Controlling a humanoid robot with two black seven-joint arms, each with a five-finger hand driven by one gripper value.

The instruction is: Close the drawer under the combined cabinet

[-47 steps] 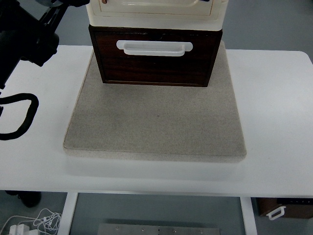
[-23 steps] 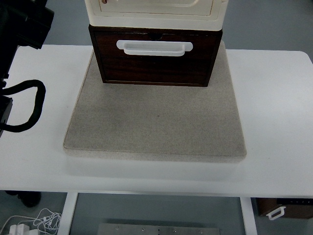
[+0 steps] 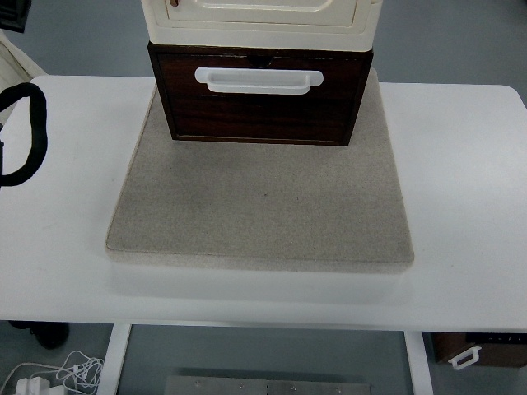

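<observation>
A mat is laid at the centre of a table. At its 12 o'clock edge a cabinet is stacked on a drawer. A cable loop is seen at 9 o'clock.

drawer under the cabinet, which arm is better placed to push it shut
Probably left, though neither hand shows. Only a black cable loop at the left edge hints that arm is near; the brown drawer with its white handle sits centred.

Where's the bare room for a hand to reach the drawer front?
The grey mat lies bare from the dark drawer to its near edge. The white table is bare right of the mat. A black cable loop crowds the left edge.
</observation>
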